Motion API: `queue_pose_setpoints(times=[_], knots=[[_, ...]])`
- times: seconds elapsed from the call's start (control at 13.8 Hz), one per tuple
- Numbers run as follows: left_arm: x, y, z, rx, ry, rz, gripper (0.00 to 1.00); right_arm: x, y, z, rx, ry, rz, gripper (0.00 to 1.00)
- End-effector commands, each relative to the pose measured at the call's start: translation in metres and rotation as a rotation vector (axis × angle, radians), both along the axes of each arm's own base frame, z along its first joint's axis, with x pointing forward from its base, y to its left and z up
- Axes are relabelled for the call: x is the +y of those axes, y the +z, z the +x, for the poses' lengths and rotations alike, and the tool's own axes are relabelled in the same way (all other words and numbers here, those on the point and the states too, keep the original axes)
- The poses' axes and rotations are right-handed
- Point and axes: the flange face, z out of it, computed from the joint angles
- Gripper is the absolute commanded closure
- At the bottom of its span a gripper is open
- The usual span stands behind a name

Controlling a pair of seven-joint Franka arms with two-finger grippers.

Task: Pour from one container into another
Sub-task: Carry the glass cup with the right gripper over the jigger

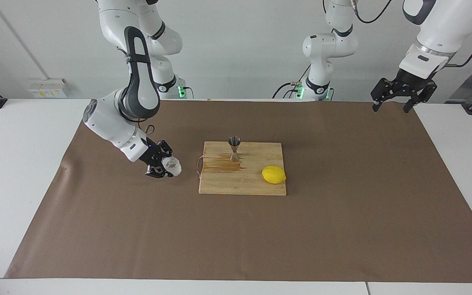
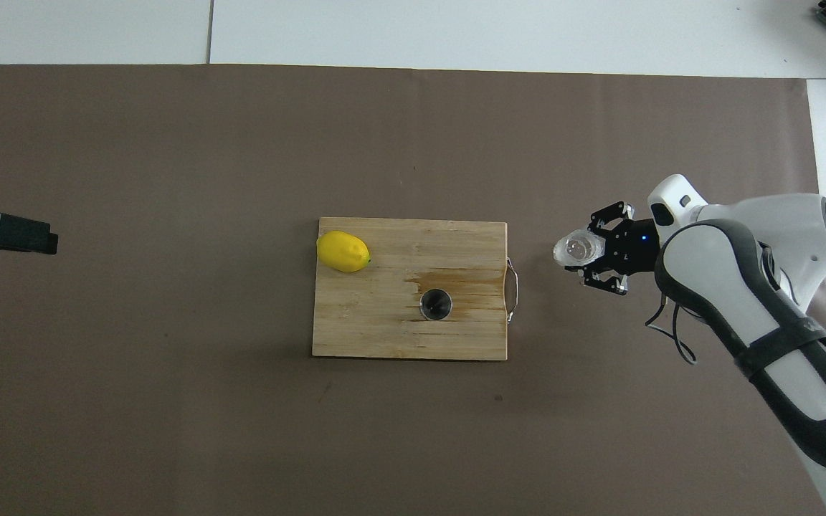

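My right gripper (image 1: 165, 167) is shut on the small white crinkly cup (image 1: 172, 165) and holds it a little above the brown mat, beside the handle end of the wooden board (image 1: 240, 183). In the overhead view the right gripper (image 2: 591, 256) and the cup (image 2: 575, 249) also show. The steel jigger (image 1: 234, 148) stands upright on the board, well in from its edges; from overhead the jigger (image 2: 436, 304) shows its open mouth. My left gripper (image 1: 397, 102) waits open in the air over the mat's edge at the left arm's end.
A yellow lemon (image 1: 273, 174) lies on the board at the left arm's end, and shows from overhead (image 2: 343, 251). A wet brown stain (image 2: 456, 281) spreads on the board beside the jigger. A wire handle (image 2: 513, 281) sticks out toward the cup. Brown mat (image 2: 169, 394) covers the table.
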Motion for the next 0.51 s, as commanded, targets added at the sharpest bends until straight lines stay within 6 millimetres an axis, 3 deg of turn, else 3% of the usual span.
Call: queue_pose_setpoints(times=[0.0,0.43], knots=[[0.001,0.001,-0.007,-0.006,-0.012,0.015,0.0,0.024,0.022,-0.002,0.016,-0.028,0.022,0.72],[0.001,0.0,-0.007,-0.005,-0.012,0.016,0.0,0.08,0.043,-0.01,0.024,0.019,-0.065,0.72]])
